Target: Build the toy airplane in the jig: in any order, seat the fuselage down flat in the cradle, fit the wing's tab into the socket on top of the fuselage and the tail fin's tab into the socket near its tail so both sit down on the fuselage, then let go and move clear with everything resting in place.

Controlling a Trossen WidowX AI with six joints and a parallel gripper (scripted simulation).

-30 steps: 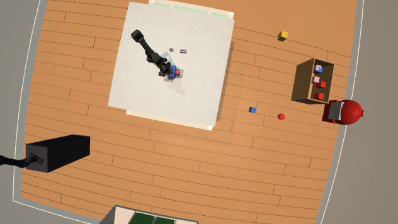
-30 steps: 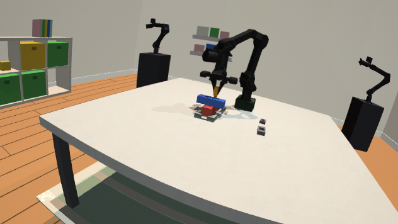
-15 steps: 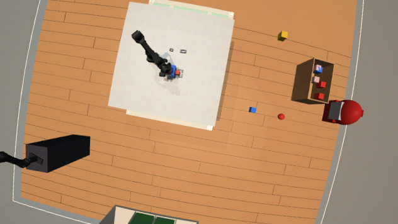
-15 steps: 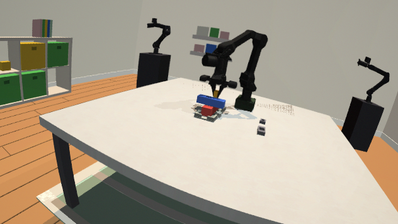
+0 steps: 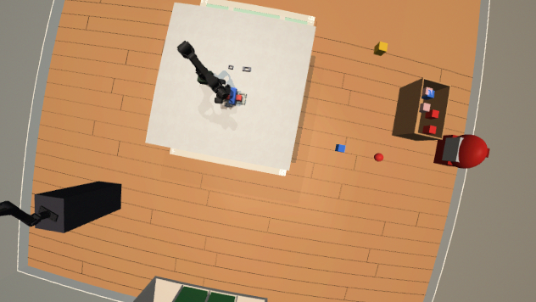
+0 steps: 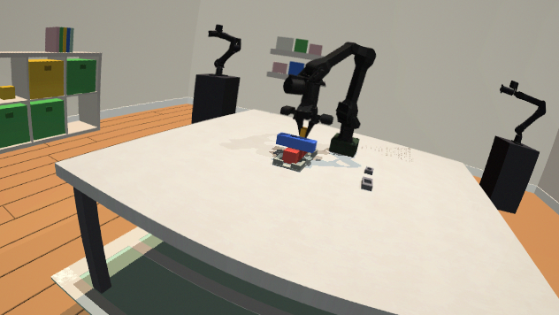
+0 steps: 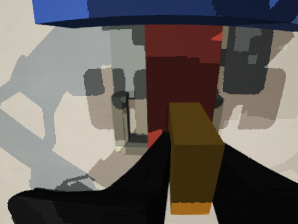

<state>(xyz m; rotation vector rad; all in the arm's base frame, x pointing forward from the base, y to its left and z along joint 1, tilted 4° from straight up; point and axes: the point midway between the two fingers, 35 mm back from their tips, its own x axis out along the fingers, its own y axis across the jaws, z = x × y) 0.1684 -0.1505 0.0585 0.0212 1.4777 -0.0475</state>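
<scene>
The red fuselage [image 5: 239,97] [image 6: 292,155] [image 7: 182,75] lies in the grey cradle [image 7: 122,55]. The blue wing [image 5: 232,97] [image 6: 296,142] [image 7: 150,12] lies crosswise on top of the fuselage; its tab is hidden. My gripper [image 6: 303,133] is shut on the yellow-orange tail fin [image 6: 303,131] [image 7: 196,172] and holds it upright over the fuselage's tail part, behind the wing. The fin's lower end is close to the fuselage. Its tab and the tail socket are hidden, so contact or seating cannot be told.
Two small dark holders, a smaller one [image 5: 231,67] [image 6: 369,170] and a larger one [image 5: 247,69] [image 6: 367,183], stand on the white table [image 5: 254,136] [image 6: 221,195] to one side of the cradle. The wing stands close in front of the fingers.
</scene>
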